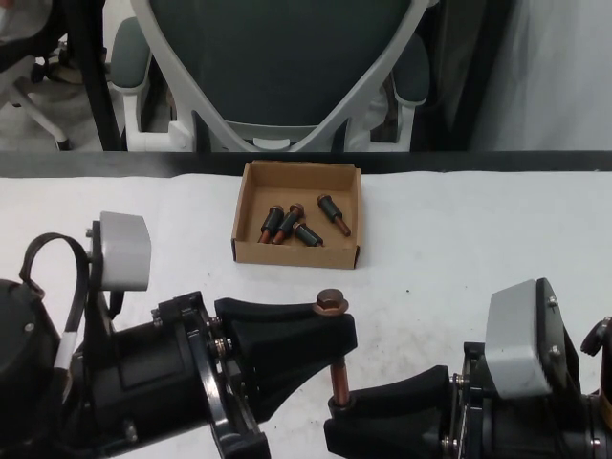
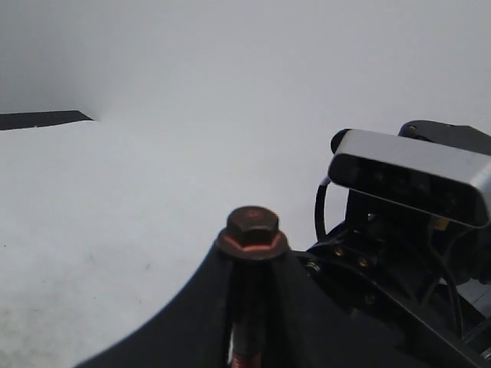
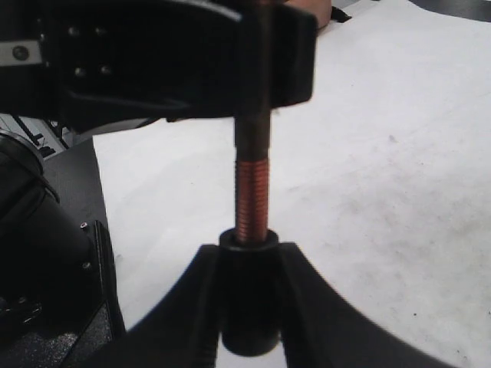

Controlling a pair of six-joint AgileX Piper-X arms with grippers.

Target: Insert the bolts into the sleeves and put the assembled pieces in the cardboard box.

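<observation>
A copper bolt (image 1: pixel 336 368) stands upright above the bench, its hex head (image 2: pixel 252 232) poking out above my left gripper (image 1: pixel 330 327), which is shut on its shank. My right gripper (image 3: pixel 247 307) is shut on a black sleeve (image 3: pixel 248 295) directly beneath. The bolt's threaded end (image 3: pixel 251 201) enters the top of the sleeve. In the high view the right gripper (image 1: pixel 346 418) sits just below the left one, near the front of the bench. The cardboard box (image 1: pixel 295 252) lies farther back at the centre, with several assembled pieces (image 1: pixel 287 225) inside.
White cloth (image 1: pixel 459 239) covers the bench around the box. An office chair (image 1: pixel 277 67) stands behind the far edge. The right arm's camera housing (image 2: pixel 410 175) shows close beside the left gripper.
</observation>
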